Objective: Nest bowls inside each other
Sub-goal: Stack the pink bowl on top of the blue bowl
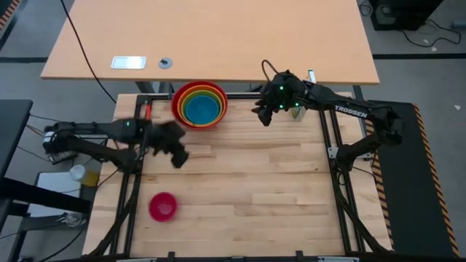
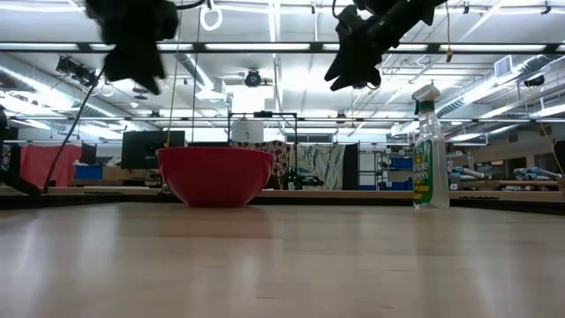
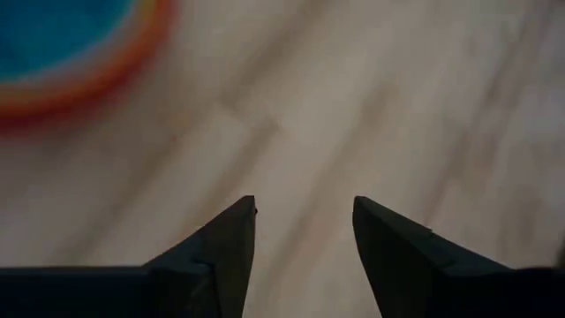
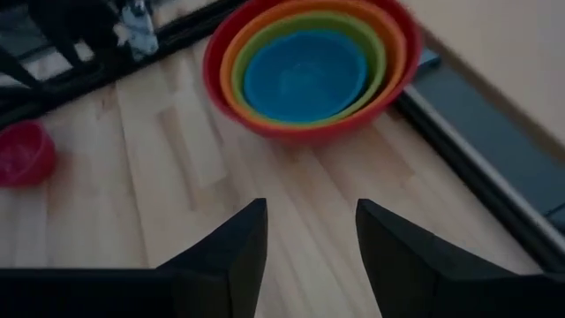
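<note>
A stack of bowls stands at the table's far edge: the red bowl (image 1: 179,109) holds the orange bowl, the green bowl and the blue bowl (image 4: 305,75). The small pink bowl (image 1: 163,207) sits alone on its base near the table's front left. My left gripper (image 1: 180,159) hangs open above bare wood between the stack and the pink bowl. Open as well, my right gripper (image 1: 263,116) hovers just right of the stack, pointing toward it. In the low view the red bowl (image 2: 214,175) rests on the table, with both grippers high above it.
A green spray bottle (image 2: 430,150) stands at the far edge, right of my right gripper. A black frame rail (image 4: 477,132) runs behind the stack. Bare wood (image 1: 262,182) covers the table's middle and right.
</note>
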`<move>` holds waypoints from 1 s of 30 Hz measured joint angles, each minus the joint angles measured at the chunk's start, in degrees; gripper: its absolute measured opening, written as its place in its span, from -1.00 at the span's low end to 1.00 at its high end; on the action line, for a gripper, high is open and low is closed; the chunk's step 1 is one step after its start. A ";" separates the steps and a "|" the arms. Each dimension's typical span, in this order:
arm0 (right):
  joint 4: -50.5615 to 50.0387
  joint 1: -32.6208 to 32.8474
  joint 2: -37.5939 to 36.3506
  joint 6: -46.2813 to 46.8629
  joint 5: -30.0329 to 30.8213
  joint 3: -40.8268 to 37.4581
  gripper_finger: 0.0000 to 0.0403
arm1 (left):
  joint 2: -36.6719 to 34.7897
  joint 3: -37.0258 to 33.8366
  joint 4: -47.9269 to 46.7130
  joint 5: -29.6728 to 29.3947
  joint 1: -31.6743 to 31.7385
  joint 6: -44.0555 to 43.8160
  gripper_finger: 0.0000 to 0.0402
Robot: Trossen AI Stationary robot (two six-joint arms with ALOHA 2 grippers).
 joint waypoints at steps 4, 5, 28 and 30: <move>-0.16 1.92 1.33 0.66 0.17 0.00 -0.11 | 0.79 -2.13 -0.39 0.52 -10.48 -7.48 -0.04; -0.21 2.56 1.87 1.21 0.15 0.00 -0.11 | 1.35 -2.52 -0.68 0.64 -12.77 -8.95 -0.04; 1.07 8.32 5.51 3.62 0.46 0.00 -0.11 | 17.11 -7.45 -4.18 7.10 -32.27 -20.16 -0.05; 1.06 8.32 5.51 3.61 0.42 0.00 -0.11 | 16.24 -7.45 -4.19 7.74 -32.82 -20.06 -0.05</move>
